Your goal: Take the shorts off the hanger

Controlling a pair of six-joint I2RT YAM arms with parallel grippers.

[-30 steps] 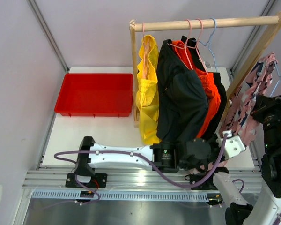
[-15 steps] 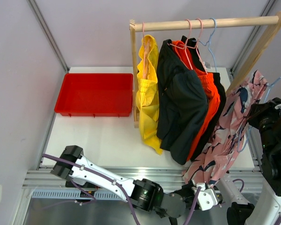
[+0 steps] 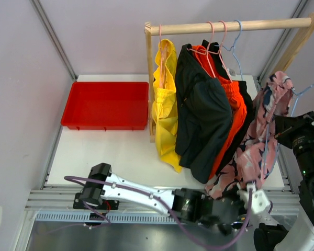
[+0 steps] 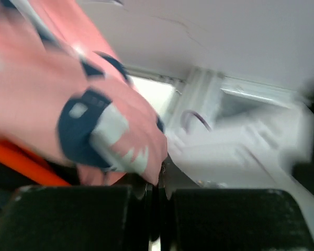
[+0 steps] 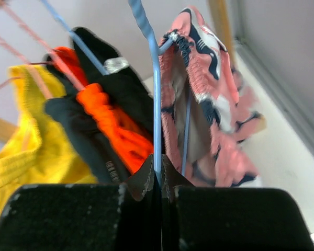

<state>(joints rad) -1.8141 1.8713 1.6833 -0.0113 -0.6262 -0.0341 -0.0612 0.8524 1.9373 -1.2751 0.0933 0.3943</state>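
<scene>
My right gripper is pinched shut on the blue hanger, held off the right end of the rail. My left gripper clamps the hem of the pink shorts, below the rail's right end and not yet off that hanger. The yellow pair, charcoal pair, orange pair and black pair hang under the rail, all left to do.

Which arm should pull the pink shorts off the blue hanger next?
Left. The left pincer is shut on the pink shorts at their lower edge, so it can probably tug them off. The right pincer is busy: it is shut on the blue hanger, holding it up.
</scene>
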